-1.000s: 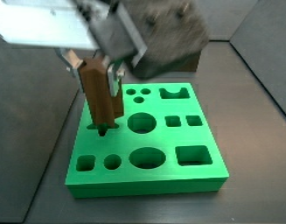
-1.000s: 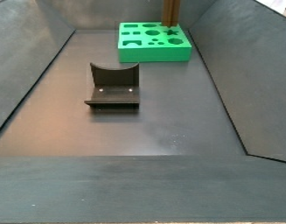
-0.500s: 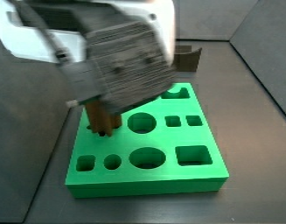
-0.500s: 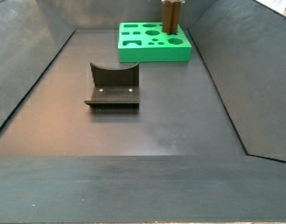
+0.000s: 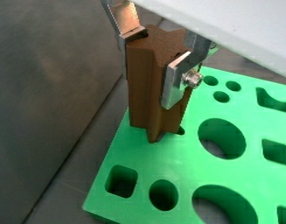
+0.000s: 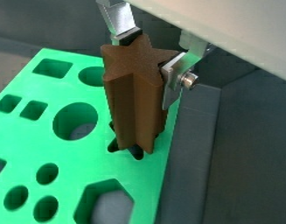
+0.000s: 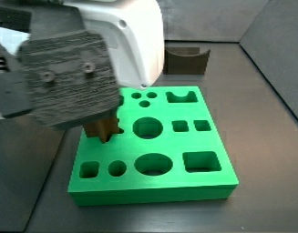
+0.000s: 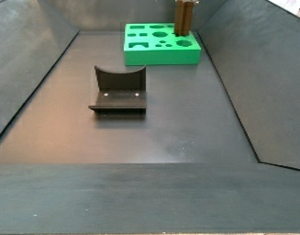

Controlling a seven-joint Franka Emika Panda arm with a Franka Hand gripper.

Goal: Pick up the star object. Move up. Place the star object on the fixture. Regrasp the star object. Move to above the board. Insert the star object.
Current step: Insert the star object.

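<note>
The gripper (image 6: 151, 54), clamped on the brown star object (image 6: 136, 96), has come lower since a second ago, so its tip now enters the star hole of the green board (image 6: 45, 131), and insertion has only just begun.

no readable text, labels or numbers, tool (image 5: 156, 52) above the green board (image 5: 215, 188), unmarked
</note>
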